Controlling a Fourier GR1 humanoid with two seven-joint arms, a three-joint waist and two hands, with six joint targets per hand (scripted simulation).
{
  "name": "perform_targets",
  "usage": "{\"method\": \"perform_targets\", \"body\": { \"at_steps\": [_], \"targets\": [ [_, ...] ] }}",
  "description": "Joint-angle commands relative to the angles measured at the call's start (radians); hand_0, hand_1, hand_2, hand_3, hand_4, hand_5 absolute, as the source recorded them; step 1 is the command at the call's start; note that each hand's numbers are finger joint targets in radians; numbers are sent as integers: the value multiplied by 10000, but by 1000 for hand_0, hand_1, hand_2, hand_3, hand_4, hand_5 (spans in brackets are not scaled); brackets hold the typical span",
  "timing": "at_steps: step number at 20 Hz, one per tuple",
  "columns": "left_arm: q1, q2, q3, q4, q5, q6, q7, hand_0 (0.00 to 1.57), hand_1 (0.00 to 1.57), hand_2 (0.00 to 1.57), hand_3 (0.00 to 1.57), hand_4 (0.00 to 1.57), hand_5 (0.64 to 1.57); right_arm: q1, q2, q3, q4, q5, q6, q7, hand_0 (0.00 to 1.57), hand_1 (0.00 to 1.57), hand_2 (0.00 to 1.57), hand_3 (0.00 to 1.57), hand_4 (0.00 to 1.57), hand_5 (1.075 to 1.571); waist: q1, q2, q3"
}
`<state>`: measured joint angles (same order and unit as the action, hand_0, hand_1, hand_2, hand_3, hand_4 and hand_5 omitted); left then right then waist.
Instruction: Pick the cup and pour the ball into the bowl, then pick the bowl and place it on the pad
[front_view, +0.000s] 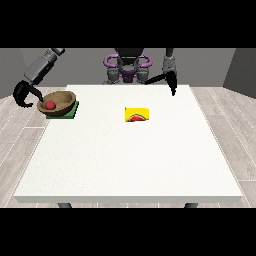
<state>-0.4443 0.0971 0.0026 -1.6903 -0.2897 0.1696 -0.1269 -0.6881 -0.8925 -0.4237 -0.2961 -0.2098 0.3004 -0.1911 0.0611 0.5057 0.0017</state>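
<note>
A brown wooden bowl (57, 101) rests on a green pad (70, 111) at the table's left edge, tilted a little, with a red ball (50, 105) inside it. A yellow cup (137, 114) with a red and green watermelon print lies on its side near the table's middle. The hand at the view's left (22, 92) is off the table's left edge, just left of the bowl, fingers curled and holding nothing. The hand at the view's right (171, 81) hangs above the table's far edge, fingers pointing down.
The white table (130, 160) spreads wide toward the camera. The robot's torso (127, 67) stands behind the far edge. Wooden floor lies around the table.
</note>
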Motion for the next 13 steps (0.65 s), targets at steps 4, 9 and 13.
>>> {"method": "perform_targets", "body": {
  "at_steps": [4, 9, 13],
  "targets": [
    [735, -130, -70, -40, 5, 54, -400, 0, 0, 0, 0, 0, 1566, 94, -89, 198, -24, 258, -186, 83, 0, 0, 375, 209, 0, 1481, -116, -360, -10],
    [785, -168, -240, -838, -227, 120, 319, 0, 0, 0, 0, 0, 1569, -527, -660, -58, 102, 41, 190, 555, 0, 0, 255, 56, 0, 1493, -204, -316, -3],
    [748, -136, 195, 78, 319, -82, 135, 0, 0, 0, 0, 0, 1569, -1040, -1861, -393, -41, -495, 1940, 1712, 0, 0, 189, 288, 0, 1503, -470, -1126, -22]
  ]
}}
